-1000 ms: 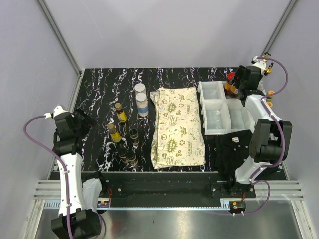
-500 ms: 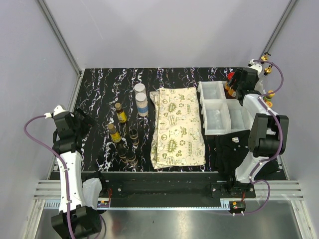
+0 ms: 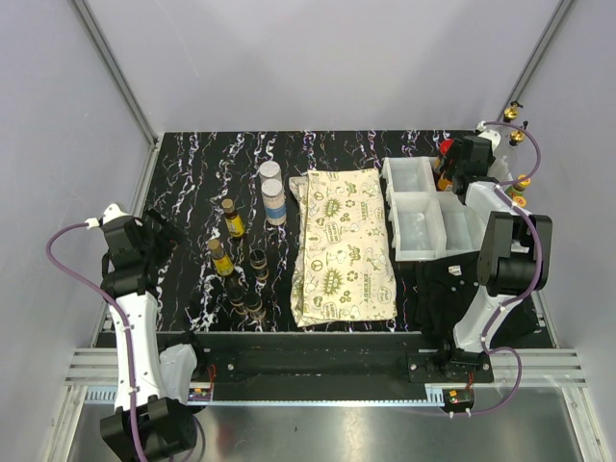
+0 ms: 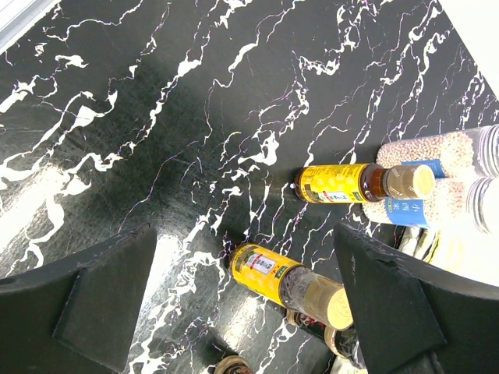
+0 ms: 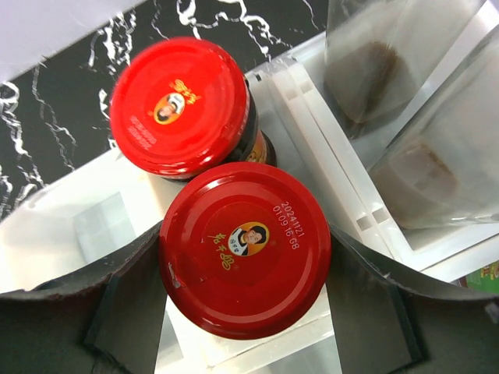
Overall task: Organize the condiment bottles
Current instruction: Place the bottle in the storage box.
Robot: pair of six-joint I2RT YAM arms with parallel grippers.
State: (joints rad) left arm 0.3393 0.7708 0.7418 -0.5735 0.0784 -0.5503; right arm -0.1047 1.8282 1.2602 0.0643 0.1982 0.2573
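One black marbled bench (image 3: pixel 192 154) carries everything. A cream patterned cloth (image 3: pixel 342 245) lies at its middle, reaching the near edge. White bins (image 3: pixel 393 197) stand toward the far right corner. The right gripper (image 3: pixel 458 162) hangs over the farthest bin, clenched on a red-capped jar (image 5: pixel 245 249) that touches a second red-capped jar (image 5: pixel 179 105). The left gripper (image 3: pixel 162 233) hovers near the left edge, jaws released, holding nothing. Loose stock in the left half: two clear white-capped jars (image 3: pixel 272 192), two yellow-labelled bottles (image 3: pixel 232 218), several small dark bottles (image 3: pixel 252 289). Assessment: task at an early stage. Two jars are at the bins, roughly eight bottles unsorted, most sorting outstanding.
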